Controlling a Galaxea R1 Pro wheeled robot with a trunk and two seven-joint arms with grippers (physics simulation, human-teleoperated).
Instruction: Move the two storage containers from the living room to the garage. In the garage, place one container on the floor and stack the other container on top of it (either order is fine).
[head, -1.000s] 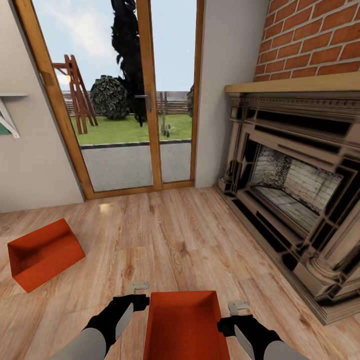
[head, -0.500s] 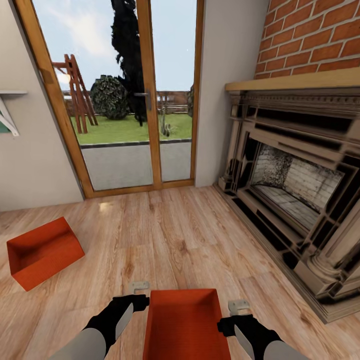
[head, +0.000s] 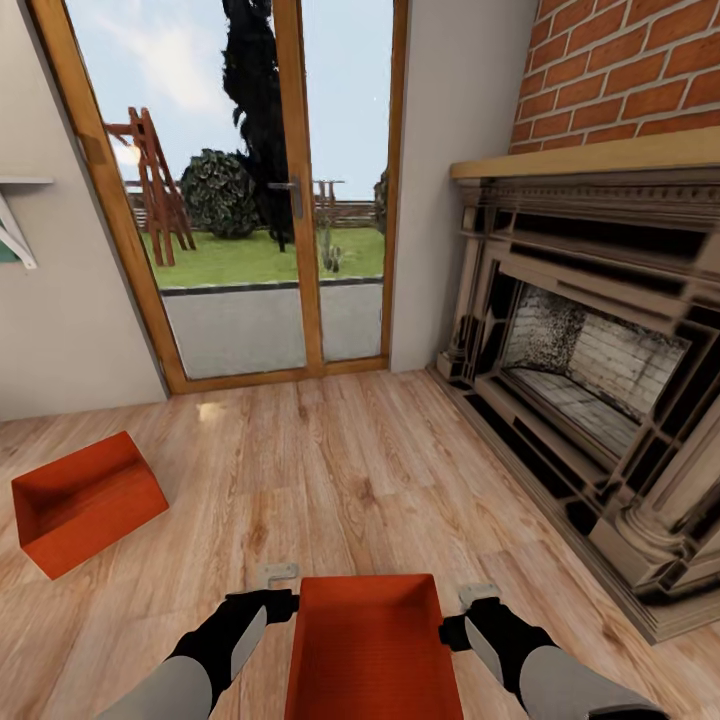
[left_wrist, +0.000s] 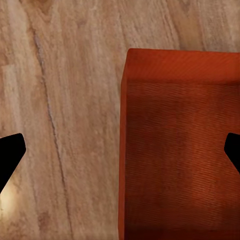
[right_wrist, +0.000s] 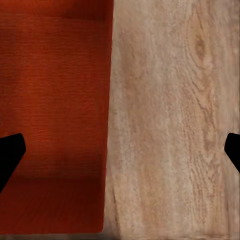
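Wood-plank flooring of the living room spreads from a glazed wooden door to a dark stone fireplace under a brick wall. One red-orange storage container sits between the two arms, close to the robot, open top up. The left gripper stands at this container's left wall and the right gripper at its right wall. In the left wrist view the left gripper has its dark fingertips spread wide, straddling the container's left wall, with one tip over the planks and the other over the bin's inside. The right wrist view shows the right gripper likewise spread wide across the right wall of the container, with bare planks on the outer side. I cannot tell whether any fingertip touches the plastic. The second container lies on the floor well apart from the first, toward the door and off to the robot's left, below a white wall shelf.
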